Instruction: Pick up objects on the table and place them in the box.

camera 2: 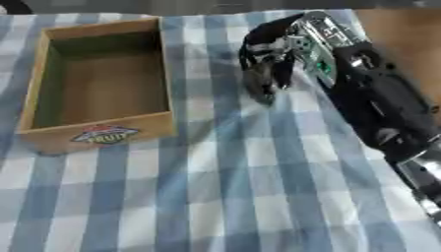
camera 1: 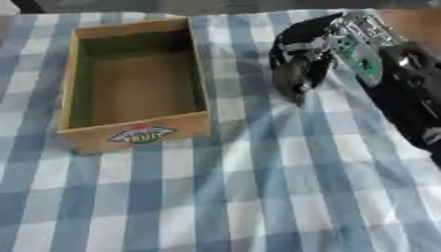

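The tabletop (camera 1: 258,197) is covered with a soft blue and white checked cloth (camera 1: 155,206), and the rectangular cardboard box (camera 1: 138,129) stands at about 10 o'clock with a colourful sticker (camera 1: 142,134) on its near wall and nothing visible inside. At about 1 o'clock the black and silver right hand (camera 1: 297,69) points down to the cloth, just right of the box, with its fingers curled around a dark object (camera 2: 258,81) that I cannot make out.
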Tool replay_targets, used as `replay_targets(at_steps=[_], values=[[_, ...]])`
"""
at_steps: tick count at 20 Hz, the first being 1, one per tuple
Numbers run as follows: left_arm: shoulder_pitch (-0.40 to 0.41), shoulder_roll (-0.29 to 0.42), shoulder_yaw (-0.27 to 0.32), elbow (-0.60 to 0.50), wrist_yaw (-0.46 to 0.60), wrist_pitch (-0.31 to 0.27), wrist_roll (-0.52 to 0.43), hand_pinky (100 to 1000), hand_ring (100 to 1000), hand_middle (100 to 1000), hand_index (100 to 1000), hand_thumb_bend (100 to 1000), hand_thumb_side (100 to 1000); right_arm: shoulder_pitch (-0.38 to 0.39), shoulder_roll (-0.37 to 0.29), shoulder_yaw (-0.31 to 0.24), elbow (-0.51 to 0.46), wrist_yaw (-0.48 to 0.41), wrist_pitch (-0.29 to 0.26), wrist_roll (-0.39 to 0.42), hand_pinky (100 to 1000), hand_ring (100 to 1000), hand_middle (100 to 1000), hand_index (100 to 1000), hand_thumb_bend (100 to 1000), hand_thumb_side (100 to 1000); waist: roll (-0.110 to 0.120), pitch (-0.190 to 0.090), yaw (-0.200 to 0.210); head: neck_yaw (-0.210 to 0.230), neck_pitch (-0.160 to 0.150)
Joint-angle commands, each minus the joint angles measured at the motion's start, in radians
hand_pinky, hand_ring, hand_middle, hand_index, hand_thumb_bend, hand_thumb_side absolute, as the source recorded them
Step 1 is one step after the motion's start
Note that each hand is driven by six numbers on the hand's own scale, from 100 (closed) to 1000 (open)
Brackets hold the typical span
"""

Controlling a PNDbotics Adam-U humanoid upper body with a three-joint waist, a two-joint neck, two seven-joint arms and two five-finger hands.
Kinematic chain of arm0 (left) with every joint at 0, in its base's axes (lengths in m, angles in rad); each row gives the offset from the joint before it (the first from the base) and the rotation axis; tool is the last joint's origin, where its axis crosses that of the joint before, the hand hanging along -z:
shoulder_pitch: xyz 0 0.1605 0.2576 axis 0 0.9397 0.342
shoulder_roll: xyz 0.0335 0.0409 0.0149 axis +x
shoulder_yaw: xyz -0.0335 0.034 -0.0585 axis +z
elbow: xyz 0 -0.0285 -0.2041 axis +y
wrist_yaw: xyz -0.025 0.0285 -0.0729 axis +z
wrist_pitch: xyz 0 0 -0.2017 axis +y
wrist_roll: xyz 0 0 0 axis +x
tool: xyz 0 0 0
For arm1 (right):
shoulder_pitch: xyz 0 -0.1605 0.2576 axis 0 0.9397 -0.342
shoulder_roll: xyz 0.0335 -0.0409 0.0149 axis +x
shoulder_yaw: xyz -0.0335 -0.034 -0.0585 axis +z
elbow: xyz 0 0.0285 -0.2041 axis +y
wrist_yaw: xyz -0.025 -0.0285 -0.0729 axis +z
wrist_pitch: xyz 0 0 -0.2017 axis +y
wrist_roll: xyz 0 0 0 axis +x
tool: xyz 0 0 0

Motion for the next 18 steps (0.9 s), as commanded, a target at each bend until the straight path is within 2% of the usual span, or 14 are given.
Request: replay_targets(at_steps=[1, 3, 4, 6, 18], values=[[-0.018, 0.019, 0.007, -0.019, 0.001, -0.001, 0.001, 862, 879, 884, 883, 100, 685, -0.023, -0.024, -0.015, -0.009, -0.008, 0.009, -0.024, 742, 821, 549, 621, 260, 100, 0.003, -0.022, 0.002, -0.001, -0.012], [-0.018, 0.019, 0.007, -0.019, 0.001, -0.001, 0.001, 862, 879, 884, 883, 100, 685, -0.022, -0.024, -0.014, -0.011, -0.011, 0.015, -0.039, 739, 820, 551, 609, 206, 100, 0.003, -0.023, 0.002, -0.002, -0.012], [-0.018, 0.019, 0.007, -0.019, 0.000, -0.001, 0.001, 862, 879, 884, 883, 100, 685, -0.022, -0.024, -0.014, -0.012, -0.011, 0.018, -0.047, 737, 819, 554, 593, 135, 100, 0.003, -0.023, 0.002, -0.003, -0.012], [-0.018, 0.019, 0.007, -0.019, 0.001, -0.001, 0.002, 862, 879, 884, 883, 100, 685, -0.022, -0.024, -0.013, -0.013, -0.011, 0.024, -0.060, 736, 819, 555, 582, 100, 104, 0.002, -0.023, 0.001, -0.003, -0.013], [-0.016, 0.020, 0.008, -0.019, -0.001, -0.001, 0.000, 861, 879, 884, 882, 100, 693, -0.033, -0.028, -0.018, -0.039, -0.025, 0.041, -0.076, 734, 809, 540, 541, 100, 129, 0.001, -0.029, -0.004, -0.001, -0.007]])
